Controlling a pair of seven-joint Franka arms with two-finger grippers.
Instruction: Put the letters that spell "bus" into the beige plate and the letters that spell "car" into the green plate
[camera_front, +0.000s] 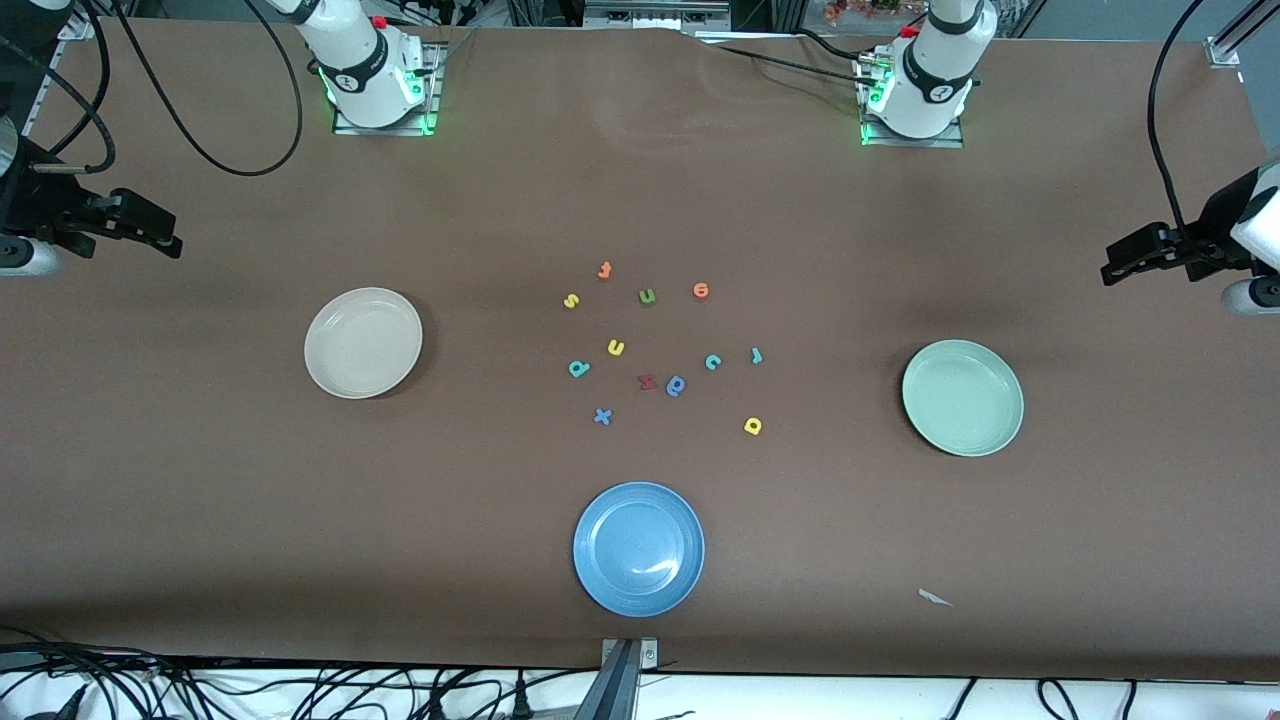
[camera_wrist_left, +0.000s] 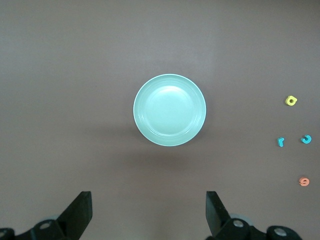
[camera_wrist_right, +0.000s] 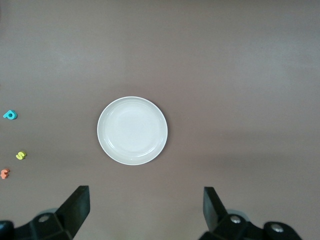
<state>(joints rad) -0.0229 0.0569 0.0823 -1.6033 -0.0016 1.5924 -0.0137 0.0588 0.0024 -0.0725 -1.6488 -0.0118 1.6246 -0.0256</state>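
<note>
The letters all lie loose in a cluster at mid-table, so I count nothing as done yet. From the cluster's centre, the yellow s (camera_front: 571, 301) lies at ten o'clock, the yellow u (camera_front: 615, 348) at nine, the teal b (camera_front: 578, 369) at eight, the teal c (camera_front: 712, 362) and teal r (camera_front: 756, 355) at three, and the yellow a (camera_front: 753, 426) at four. The beige plate (camera_front: 363, 343) sits toward the right arm's end, the green plate (camera_front: 962, 397) toward the left arm's; both are bare. I see my left gripper (camera_wrist_left: 150, 212) wide open, holding nothing, over table near the green plate; my right gripper (camera_wrist_right: 146, 210) likewise, near the beige plate. All six moves remain.
</note>
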